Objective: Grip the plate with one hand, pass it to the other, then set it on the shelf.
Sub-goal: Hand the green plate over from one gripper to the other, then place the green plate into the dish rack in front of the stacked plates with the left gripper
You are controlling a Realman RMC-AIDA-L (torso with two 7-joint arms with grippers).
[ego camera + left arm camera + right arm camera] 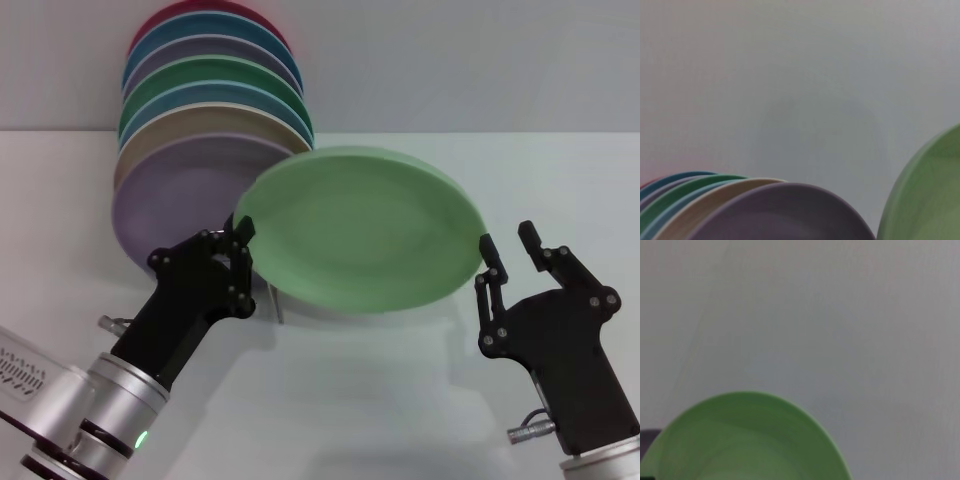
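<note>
The light green plate hangs tilted in the air over the middle of the table. It also shows in the left wrist view and the right wrist view. My left gripper is shut on the plate's left rim. My right gripper is open at the plate's right rim, with one finger right against the edge and the other farther right. Of the shelf I see only a thin silver wire under the plate's left part; the rest is hidden.
A row of several coloured plates leans upright at the back left, with a lavender plate in front and a darker green plate farther back. They also show in the left wrist view. The white table spreads in front.
</note>
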